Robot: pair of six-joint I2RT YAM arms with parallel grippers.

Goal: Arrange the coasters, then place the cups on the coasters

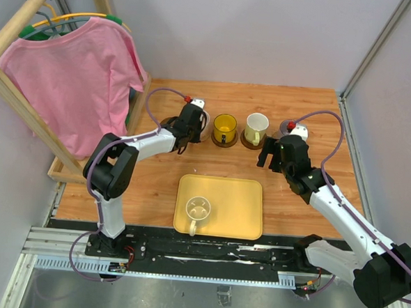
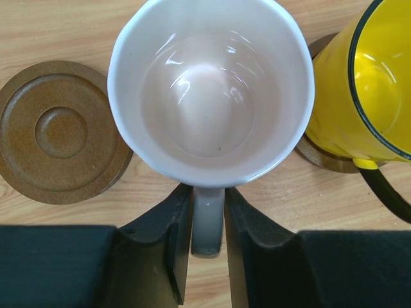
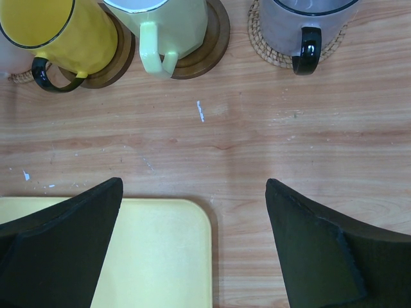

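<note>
Your left claw (image 2: pixel 207 215) is closed on the handle of the pink cup (image 2: pixel 209 90), with 1 finger on each side and hardly any gap showing. That hold stops the mug swinging round. The wrist view looks straight down into the cup, so it is upright, in the slot between the bare brown coaster (image 2: pixel 61 131) and the yellow cup (image 2: pixel 366 83). Its wide rim hides whatever lies beneath. In the right wrist view a sliver of woven coaster (image 3: pixel 19 75) peeks out at that spot, so I judge the cup is over its disc. You cannot tell from here whether it rests on it.

Along the row, the yellow cup sits on its dark coaster (image 2: pixel 321 157). The pale green cup (image 3: pixel 170 22) is on a second dark coaster (image 3: pixel 215 38), and the grey cup (image 3: pixel 302 22) is on a woven mat (image 3: pixel 270 54). All the handles point toward the arms, which leaves them easy to pinch.

Your right claw (image 3: pixel 192 186) hangs wide open and empty above the surface (image 3: pixel 257 141). It is between the row and the yellow tray (image 3: pixel 160 256), clear of the left arm's work.

1 pale cup (image 1: pixel 198 209) stands in the tray and 1 coaster is bare, so that pairing looks like the step left to do. The pink cup's rim sits very near the yellow cup, so open gently to avoid a nudge.
</note>
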